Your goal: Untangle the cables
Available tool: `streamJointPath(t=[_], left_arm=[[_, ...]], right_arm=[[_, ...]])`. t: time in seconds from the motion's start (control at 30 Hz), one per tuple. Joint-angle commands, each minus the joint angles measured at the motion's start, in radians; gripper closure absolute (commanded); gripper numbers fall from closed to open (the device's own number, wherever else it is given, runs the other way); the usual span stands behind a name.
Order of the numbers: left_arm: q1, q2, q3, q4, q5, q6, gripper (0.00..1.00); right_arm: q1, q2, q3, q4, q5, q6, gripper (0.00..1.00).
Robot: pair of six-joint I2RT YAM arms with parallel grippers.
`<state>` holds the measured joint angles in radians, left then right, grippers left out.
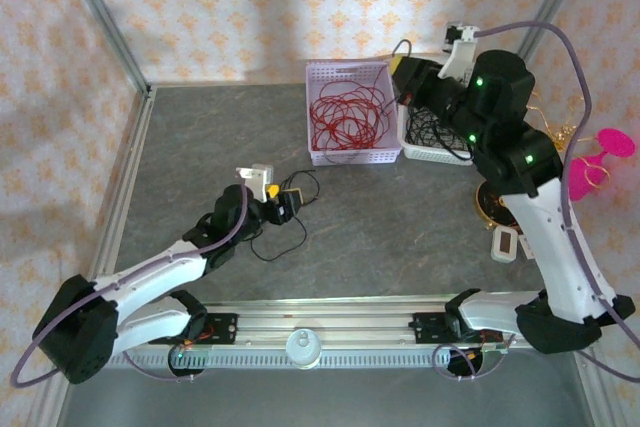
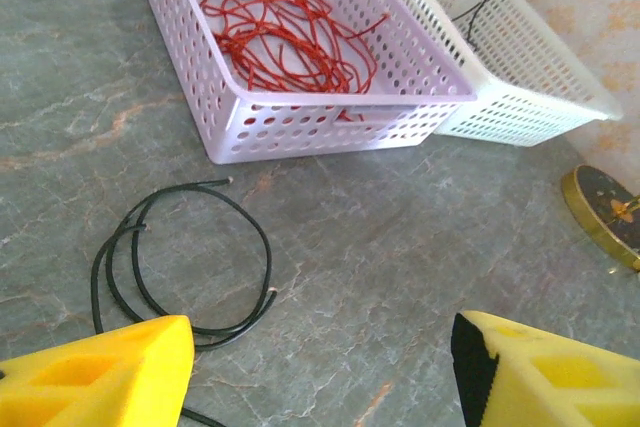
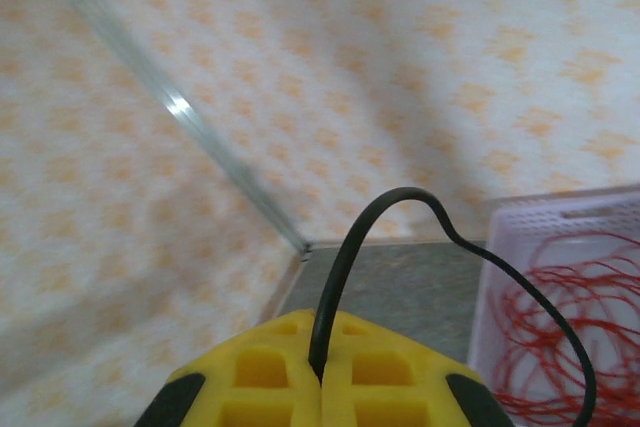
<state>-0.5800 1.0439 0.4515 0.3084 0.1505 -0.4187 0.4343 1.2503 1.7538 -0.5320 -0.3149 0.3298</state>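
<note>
Sorting looks well along: thin curly red cables (image 1: 345,117) lie in the perforated lilac plastic basket (image 1: 355,155). The right gripper (image 3: 322,372), pinched tight on a thin black cable (image 3: 345,257), hangs over what seems to be the white mesh basket (image 1: 430,152). Looped black wire (image 2: 265,242) rests on the grey stone-patterned table (image 1: 200,147) below the left gripper (image 2: 320,367), whose fingers are spread wide. Next I would release the cable, then close on that loop.
</note>
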Motion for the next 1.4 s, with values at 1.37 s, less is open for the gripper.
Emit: streamJointPath(t=[1.37], left_arm=[[0.003, -0.086, -0.019, -0.176, 0.039, -0.015, 0.28]], right_arm=[[-0.319, 0.800, -0.050, 0.166, 0.414, -0.217, 0.75]])
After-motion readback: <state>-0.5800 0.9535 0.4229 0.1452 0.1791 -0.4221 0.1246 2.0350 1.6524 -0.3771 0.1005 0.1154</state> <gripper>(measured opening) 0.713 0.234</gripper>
